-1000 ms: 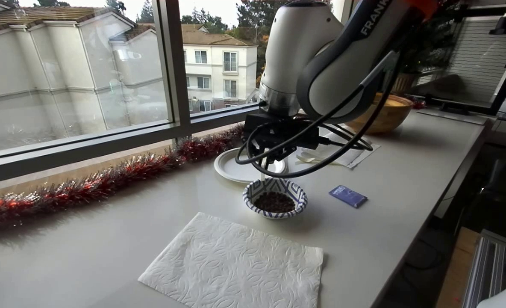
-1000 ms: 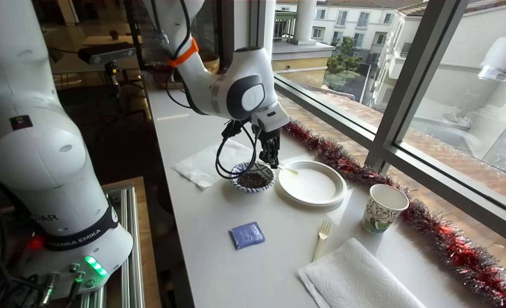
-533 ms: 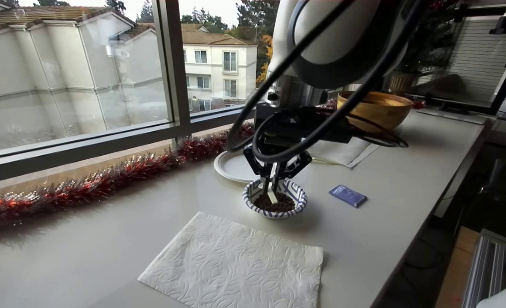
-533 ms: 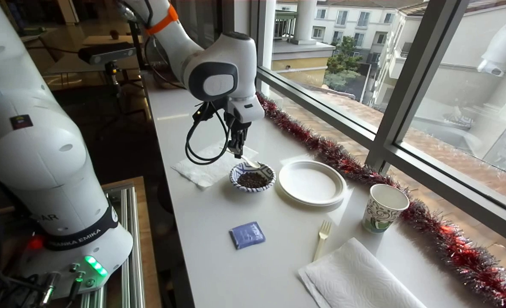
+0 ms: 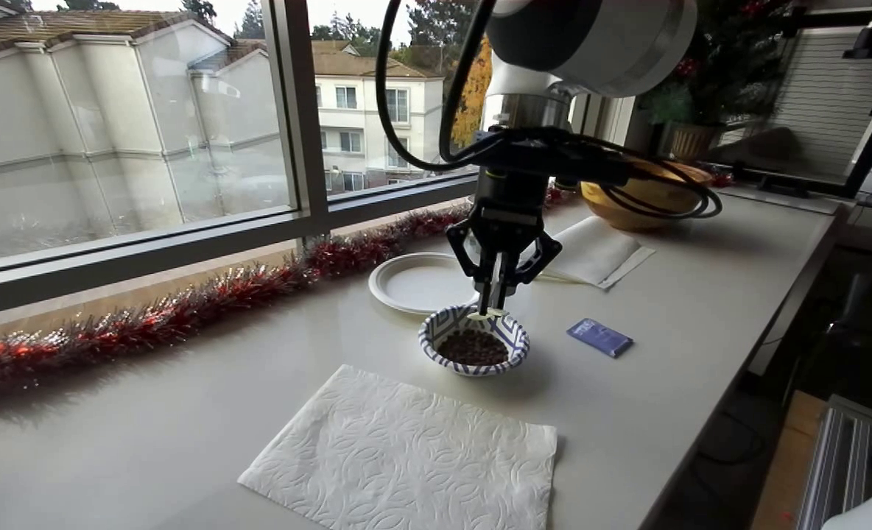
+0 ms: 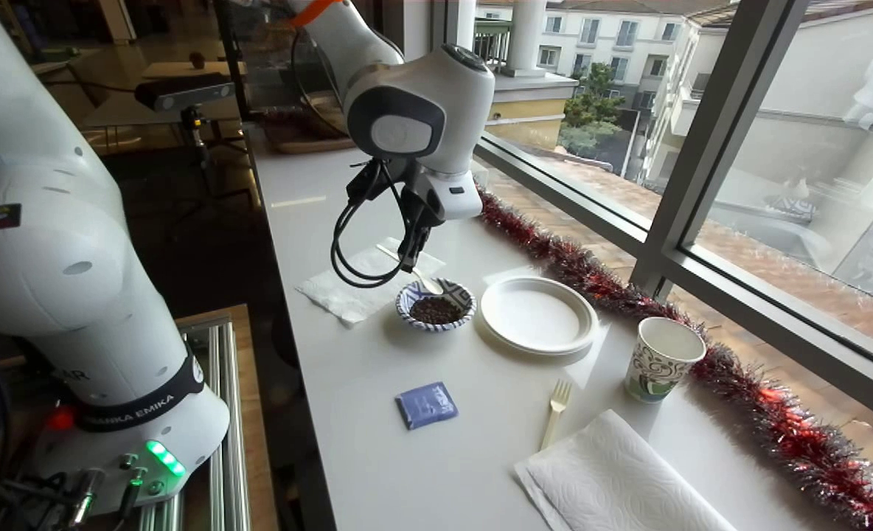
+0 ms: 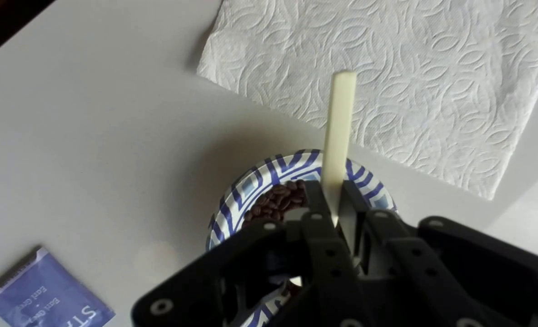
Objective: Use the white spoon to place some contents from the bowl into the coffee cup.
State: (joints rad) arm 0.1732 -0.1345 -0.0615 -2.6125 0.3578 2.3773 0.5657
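Tinsel garland (image 6: 764, 405) is lining the counter (image 6: 363, 442) I'm watching remotely. I'm gripping the white spoon (image 7: 338, 136) in the hand (image 7: 334, 196), tilted, its scoop (image 6: 430, 285) hanging over the patterned paper bowl (image 5: 518, 340) of coffee beans (image 7: 276, 202). Pickup is looking done; I'm making out no beans aboard, so scooping and tipping into the paper cup (image 6: 663, 361), standing past the white plate (image 6: 540, 316), are probably remaining.

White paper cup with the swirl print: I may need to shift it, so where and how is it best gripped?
Probably pinch the white paper cup just below its rim, on the side facing the round white plate, coming from straight above, inside and outside the wall. It stands upright, mouth up, and red-silver tinsel runs close by opposite. Go gently: paper may buckle.
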